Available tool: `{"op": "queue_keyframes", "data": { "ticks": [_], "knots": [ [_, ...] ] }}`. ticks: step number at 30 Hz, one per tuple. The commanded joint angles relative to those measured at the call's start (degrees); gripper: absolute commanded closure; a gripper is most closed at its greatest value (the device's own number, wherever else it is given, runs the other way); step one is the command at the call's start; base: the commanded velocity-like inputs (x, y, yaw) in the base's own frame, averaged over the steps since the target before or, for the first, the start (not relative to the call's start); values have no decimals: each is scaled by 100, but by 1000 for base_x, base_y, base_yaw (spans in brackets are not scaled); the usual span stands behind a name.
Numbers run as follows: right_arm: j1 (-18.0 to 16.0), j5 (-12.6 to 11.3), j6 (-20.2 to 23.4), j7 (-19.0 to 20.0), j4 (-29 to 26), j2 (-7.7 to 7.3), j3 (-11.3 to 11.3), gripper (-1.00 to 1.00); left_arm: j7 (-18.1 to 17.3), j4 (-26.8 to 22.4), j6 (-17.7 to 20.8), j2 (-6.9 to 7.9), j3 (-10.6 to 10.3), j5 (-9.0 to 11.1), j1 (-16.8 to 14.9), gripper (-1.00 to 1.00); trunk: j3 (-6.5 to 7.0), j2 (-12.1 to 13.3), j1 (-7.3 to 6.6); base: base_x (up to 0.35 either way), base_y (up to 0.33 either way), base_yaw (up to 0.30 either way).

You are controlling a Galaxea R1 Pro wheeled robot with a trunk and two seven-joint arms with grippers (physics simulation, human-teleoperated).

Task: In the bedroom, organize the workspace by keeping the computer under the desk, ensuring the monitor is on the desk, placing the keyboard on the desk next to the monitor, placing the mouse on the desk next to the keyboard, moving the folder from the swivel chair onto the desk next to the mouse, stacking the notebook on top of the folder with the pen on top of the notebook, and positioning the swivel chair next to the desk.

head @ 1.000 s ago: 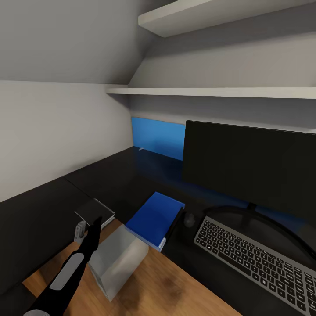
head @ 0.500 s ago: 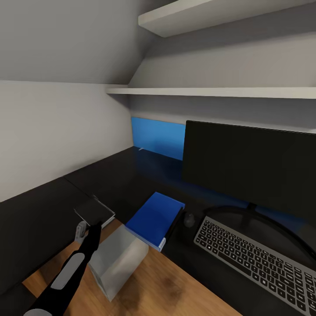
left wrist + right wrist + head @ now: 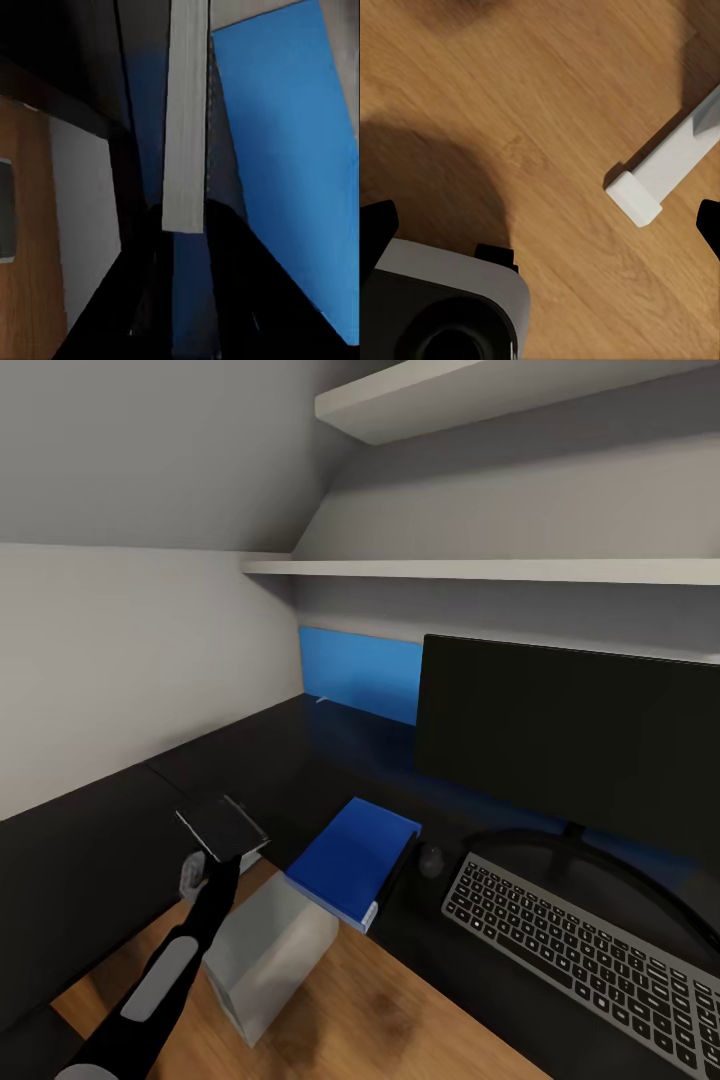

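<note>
One step underway: left tool (image 3: 212, 857) grips the thin black notebook (image 3: 222, 826) beside the flat blue folder (image 3: 352, 858); stacking and pen remain.

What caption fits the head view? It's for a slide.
Left gripper holds the notebook above the desk, left of the folder.

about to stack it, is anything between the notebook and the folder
Nothing visible. The left pincer holds the notebook up over the desk, left of the folder. The gap between them is bare desk edge, and the folder's top carries nothing. The mouse lies on its far side.
</note>
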Motion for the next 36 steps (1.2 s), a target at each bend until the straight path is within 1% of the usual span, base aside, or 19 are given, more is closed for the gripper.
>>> {"op": "queue_keyframes", "data": {
  "ticks": [1, 4, 7, 10, 13, 14, 16, 18, 19, 25, 26, 28, 29, 30, 31, 32, 33, 35, 36],
  "knots": [
    [-4, -61, -21, -36, -5, -8, 38, -100, -162, -22, 0, 8, -54, -46, -2, 100, -4, -2, 0, 0, 0, 0],
    [-4, -63, -18, -35, -4, -8, 34, -100, -354, -48, 48, 13, -71, -102, 7, 100, -4, -2, 0, 0, 0, 0],
    [-4, -64, -14, -35, -4, -8, 30, -100, -611, -58, 193, 16, -73, -125, 14, 100, -4, -2, 0, 0, 0, 0],
    [-6, -63, -13, -35, -4, -8, 28, -100, -728, -60, 264, 26, -65, -135, 25, 100, -4, -2, 0, 0, 0, 0],
    [-7, -62, -12, -35, 1, -8, 27, -100, -786, -79, 335, 102, -64, -142, 16, 100, -4, -2, 0, 0, 0, 0],
    [-7, -61, -12, -35, 2, -8, 27, -100, -801, -144, 445, 181, -65, -142, 13, 100, -4, -2, 0, 0, 0, 0],
    [-8, -57, -11, -29, 5, -8, 27, -100, -817, -383, 854, 381, -52, -144, 12, 100, -4, -2, 0, 0, 0, 0],
    [-9, -57, -11, -25, 8, -8, 27, -100, -821, -507, 1054, 495, -33, -143, 15, 100, -4, -2, 0, 0, 0, 0],
    [-10, -58, -13, -23, 10, -8, 27, -100, -821, -594, 1188, 584, -15, -141, 18, 100, -4, -2, 0, 0, 0, 0],
    [-11, -58, -13, -14, 13, -8, 27, -100, -810, -708, 1425, 722, 3, -146, 16, 100, -4, -2, 0, 0, 0, 0],
    [-11, -58, -9, -12, 13, -8, 27, -100, -811, -730, 1535, 793, -2, -143, 8, 100, -4, -2, 0, 0, 0, 0],
    [-11, -59, -7, -9, 17, -8, 27, -100, -800, -752, 1737, 891, -11, -143, -16, 100, -4, -2, 0, 0, 0, 0],
    [-11, -60, -7, -6, 40, -8, 25, -100, -772, -765, 2031, 984, -25, -152, -100, 100, -4, -2, 0, 0, 0, 0],
    [-11, -59, -8, -5, 56, -8, 23, -100, -759, -762, 2199, 1028, -34, -158, -170, 100, -4, -2, 0, 0, 0, 0],
    [-11, -55, -6, 2, 92, -8, 25, -100, -739, -736, 2528, 1115, -46, -218, -332, 100, -4, -2, 0, 0, 0, 0],
    [-11, -53, -6, 7, 111, -12, 25, -100, -734, -717, 2674, 1152, -52, -291, -410, 100, -4, -2, 0, 0, 0, 0],
    [-16, -44, -5, 14, 157, -25, 26, -100, -753, -663, 2956, 1206, -57, -524, -566, 100, -4, -2, 0, 0, 0, 0],
    [-22, -35, -7, 18, 194, -41, 26, -100, -790, -604, 3207, 1230, -60, -795, -735, 100, -4, -2, 0, 0, 0, 0],
    [-25, -29, -12, 21, 218, -53, 31, -100, -867, -541, 3469, 1239, -65, -1050, -915, 100, -4, -2, 0, 0, 0, 0]
  ]
}}
